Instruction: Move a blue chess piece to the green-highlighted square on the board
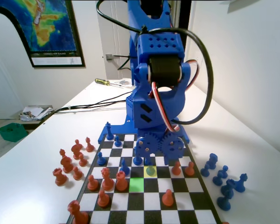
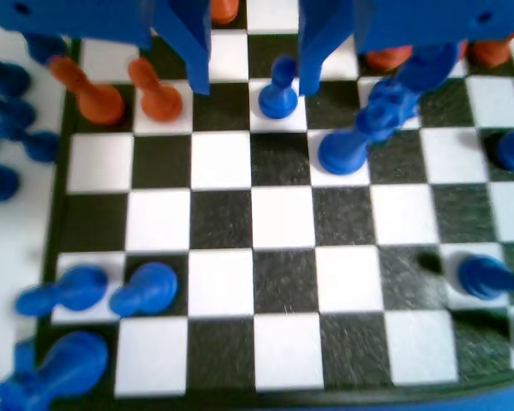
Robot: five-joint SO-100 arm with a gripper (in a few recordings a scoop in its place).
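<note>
1. Hanging low over the board (image 1: 130, 205), the gripper (image 1: 151, 164) had its two jaws spread apart, one on each side of the blue pawn (image 1: 150, 170), in the fixed view.
2. In the wrist view the gripper (image 2: 253, 73) came down from the top edge, and the blue pawn (image 2: 279, 90) stood upright in the gap between the jaws; a clear strip of board showed on either side of it, so the jaws were released and gripped nothing.
3. The pawn stood on the yellow square (image 1: 150, 171) in the fixed view.
4. The green square (image 1: 136, 184) lay next to that yellow one, diagonally nearer the camera and to the left in the fixed view, and nothing stood on it.
5. An orange pawn (image 1: 122, 181) stood just left of the green square in the fixed view, with more orange pieces (image 1: 67, 163) grouped off the board's left side.
6. A cluster of blue pieces (image 1: 224, 179) stood on the table (image 1: 252, 154) to the right of the board in the fixed view.
7. In the wrist view a taller blue piece (image 2: 360, 128) stood near the pawn, to its right, and two orange pawns (image 2: 124, 90) stood to its left.
</note>
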